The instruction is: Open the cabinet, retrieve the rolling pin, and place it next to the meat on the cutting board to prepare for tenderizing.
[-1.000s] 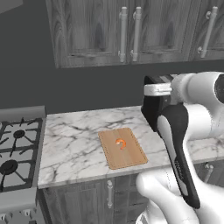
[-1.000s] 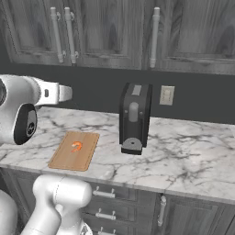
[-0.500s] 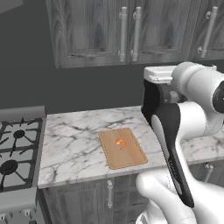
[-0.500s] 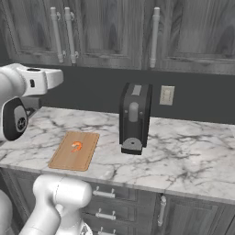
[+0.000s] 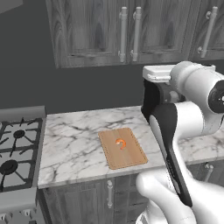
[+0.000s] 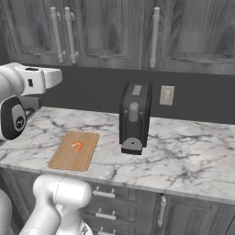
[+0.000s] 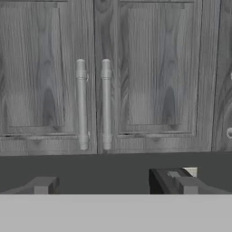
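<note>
The robot's two-finger gripper (image 7: 113, 186) stood spread wide, empty, and level with the strip of wall below the wide dark grey wood-grain cabinet (image 7: 149, 72). Beyond and above it, the cabinet's two doors were shut, their long silver bar handles (image 7: 81, 104) side by side.

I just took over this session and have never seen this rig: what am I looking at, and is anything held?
A white robot arm on a driving base faces a kitchen counter. Two pictures come from cameras behind the arm, left and right; the third looks along its hand. That hand view faces the closed two-door cabinet with its two silver handles. The gripper has its jaws wide apart, holding nothing. On the counter lie a cutting board with a small orange piece of meat on it, and a dark coffee machine. A stove sits at the left.
</note>
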### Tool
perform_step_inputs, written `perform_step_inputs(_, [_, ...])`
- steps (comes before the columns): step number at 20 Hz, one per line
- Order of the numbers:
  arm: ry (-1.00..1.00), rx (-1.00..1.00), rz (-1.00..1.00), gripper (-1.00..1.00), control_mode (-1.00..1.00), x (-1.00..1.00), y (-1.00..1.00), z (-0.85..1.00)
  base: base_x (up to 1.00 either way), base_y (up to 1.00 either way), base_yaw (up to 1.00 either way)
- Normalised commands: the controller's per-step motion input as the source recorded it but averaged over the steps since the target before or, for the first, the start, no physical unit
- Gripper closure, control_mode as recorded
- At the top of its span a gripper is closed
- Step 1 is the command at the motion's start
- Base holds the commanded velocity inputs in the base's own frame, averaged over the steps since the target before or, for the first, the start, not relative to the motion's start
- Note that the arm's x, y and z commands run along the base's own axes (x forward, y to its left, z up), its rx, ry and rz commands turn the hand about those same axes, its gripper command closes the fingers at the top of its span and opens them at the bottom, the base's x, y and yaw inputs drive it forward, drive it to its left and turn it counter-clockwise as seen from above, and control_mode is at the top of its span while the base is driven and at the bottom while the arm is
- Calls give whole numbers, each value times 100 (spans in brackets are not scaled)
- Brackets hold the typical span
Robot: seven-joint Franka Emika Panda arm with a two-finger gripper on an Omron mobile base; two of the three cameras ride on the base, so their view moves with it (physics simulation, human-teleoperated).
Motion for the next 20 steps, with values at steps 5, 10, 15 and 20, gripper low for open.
perform_step_inputs(5, [0,0,0,-100,-100,15,0,0,0,0,0])
perform_step_inputs(10, [4,0,0,-100,-100,37,0,2,0,0,0])
perform_step_inputs(15, [6,-1,1,-100,-100,46,0,11,0,0,0])
perform_step_inputs(20, [8,0,0,-100,-100,57,0,16,0,0,0])
